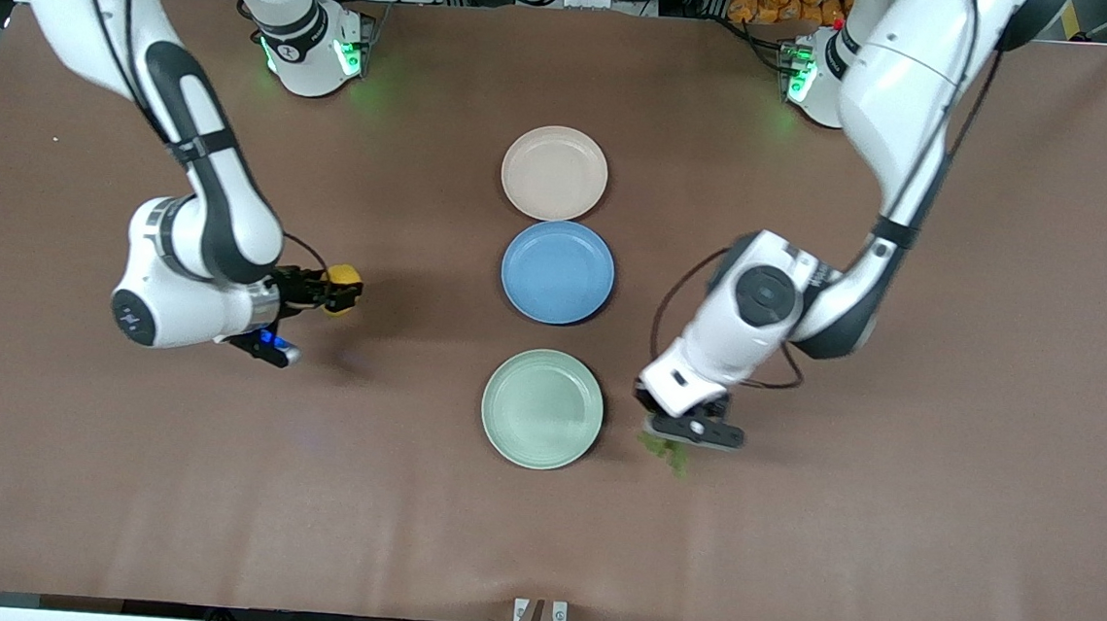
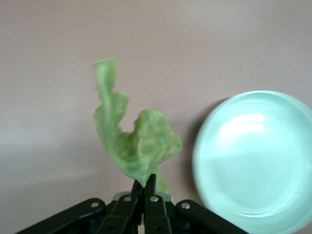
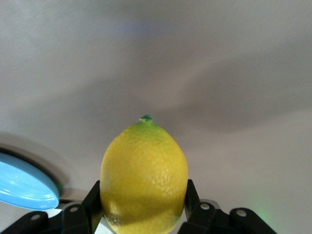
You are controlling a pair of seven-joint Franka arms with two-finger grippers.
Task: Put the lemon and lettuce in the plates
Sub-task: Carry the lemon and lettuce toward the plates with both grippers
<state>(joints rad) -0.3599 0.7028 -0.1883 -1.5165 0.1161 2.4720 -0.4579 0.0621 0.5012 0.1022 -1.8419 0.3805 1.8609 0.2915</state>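
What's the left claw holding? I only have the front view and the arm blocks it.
Observer: The left wrist view shows the left claw shut on the stem end of the lettuce.
Operator: Is the leaf over the mint plate yet?
Observer: No. In that view the mint plate sits beside the leaf, with bare table between them.
Operator: And the right side? I just see a yellow blob.
Observer: The right wrist view shows the right claw gripping the lemon on both sides, green-tipped end pointing away from the claw.
Operator: Any plate near it?
Observer: Only an edge of the blue plate shows there, off to the side.
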